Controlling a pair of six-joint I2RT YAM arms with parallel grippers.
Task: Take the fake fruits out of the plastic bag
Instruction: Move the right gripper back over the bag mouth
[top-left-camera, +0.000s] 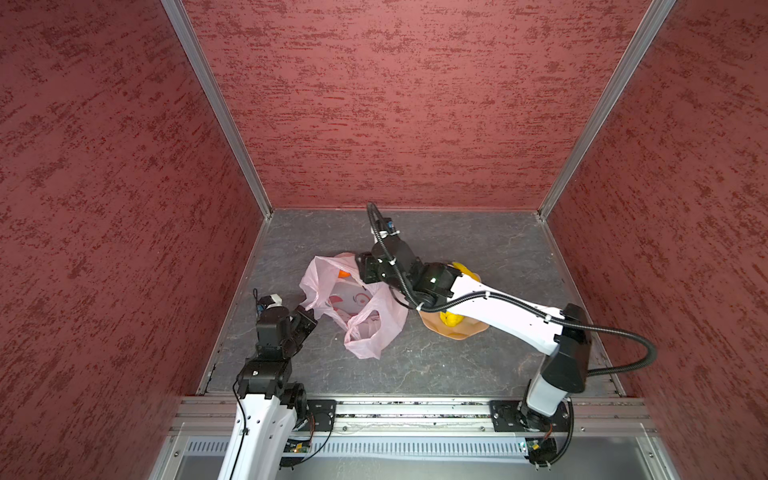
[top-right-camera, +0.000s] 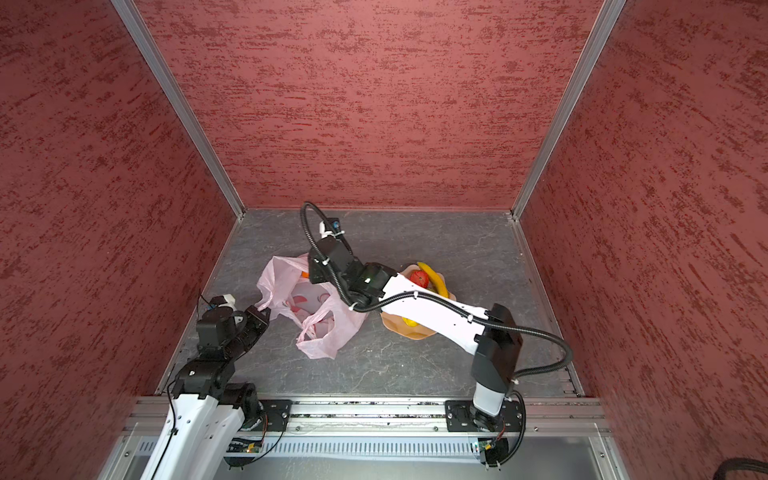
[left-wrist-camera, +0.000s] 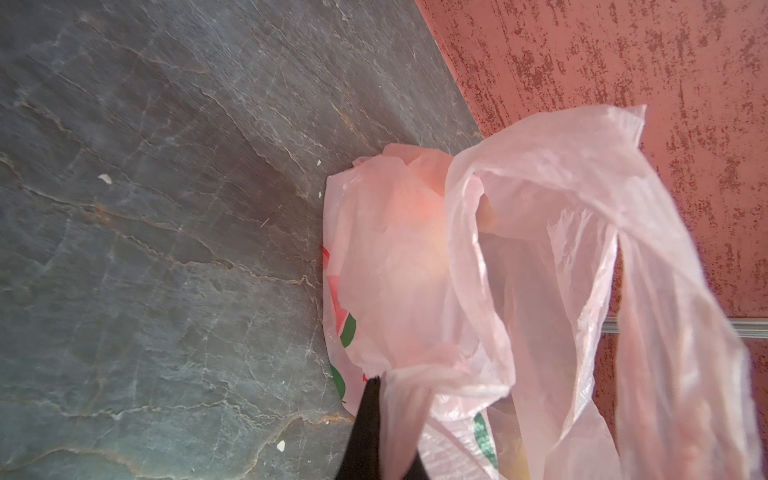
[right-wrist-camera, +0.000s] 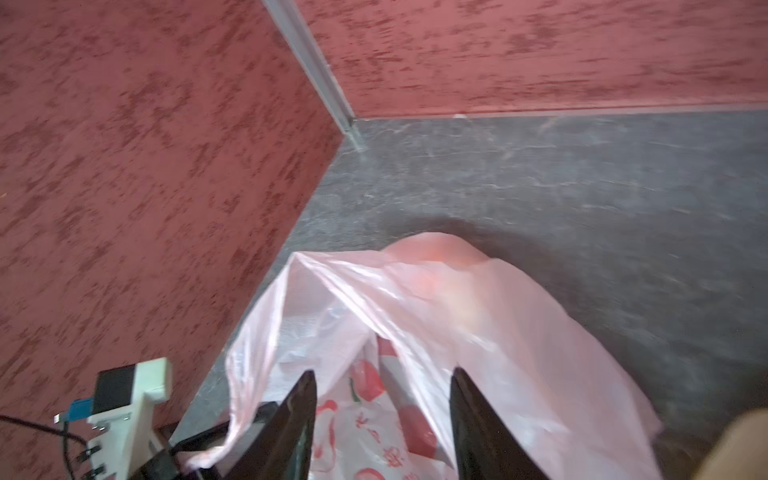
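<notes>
Left gripper (top-left-camera: 306, 311), nearest, is clamped on the edge of the plastic bag (top-left-camera: 368, 332). Right gripper (right-wrist-camera: 382, 376) sits at its mouth, jaws apart. An orange fruit (top-left-camera: 343, 274) shows inside; banana (top-right-camera: 434, 279) and red fruit (top-right-camera: 419, 277) lie on the plate (top-right-camera: 415, 333).

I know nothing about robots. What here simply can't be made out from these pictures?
- How many fruits are in the bag: both top views show only an orange one; the film and the right arm hide the rest.
- Plate: in both top views the right arm covers much of it.
- Left fingers: in the left wrist view the bag covers part of them.
- Bag's print: blurred in the right wrist view.
</notes>
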